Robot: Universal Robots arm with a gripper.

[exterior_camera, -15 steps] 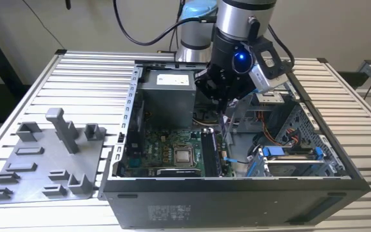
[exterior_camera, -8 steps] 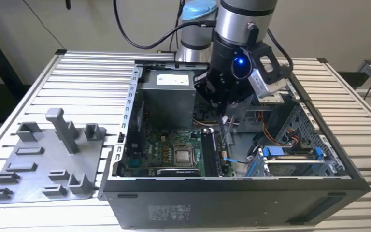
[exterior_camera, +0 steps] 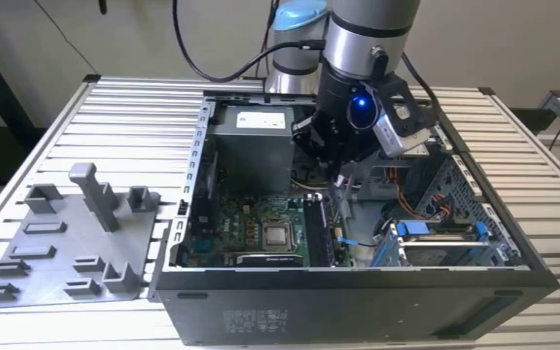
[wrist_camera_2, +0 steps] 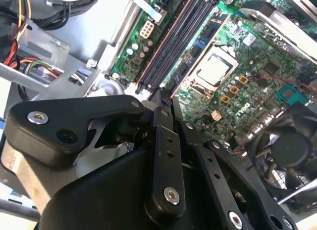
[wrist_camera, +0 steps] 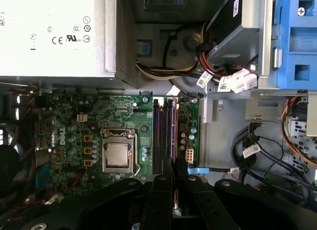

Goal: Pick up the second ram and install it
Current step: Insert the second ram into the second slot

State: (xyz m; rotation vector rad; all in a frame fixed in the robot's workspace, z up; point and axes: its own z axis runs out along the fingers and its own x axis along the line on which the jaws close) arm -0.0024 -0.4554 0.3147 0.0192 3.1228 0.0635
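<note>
My gripper (exterior_camera: 337, 191) hangs inside the open computer case (exterior_camera: 513, 255), above the memory slots (wrist_camera: 164, 136) to the right of the processor (wrist_camera: 118, 154). Its fingers (wrist_camera_2: 162, 109) stand close together. A thin brownish strip, the second ram (wrist_camera: 176, 199) seen edge-on, stands in its slot, with one end at their tips. In the second wrist view the gripper (wrist_camera_2: 162, 94) tapers toward the near end of the slots (wrist_camera_2: 173, 42). The ram's chips show beyond the black finger links.
A grey fixture plate (exterior_camera: 66, 248) with upright pegs lies on the slatted table at the exterior view's left. Inside the case are the power supply (exterior_camera: 251, 146), a blue drive cage (exterior_camera: 436, 233), cable bundles (wrist_camera: 257, 156) and a fan (wrist_camera_2: 287, 151).
</note>
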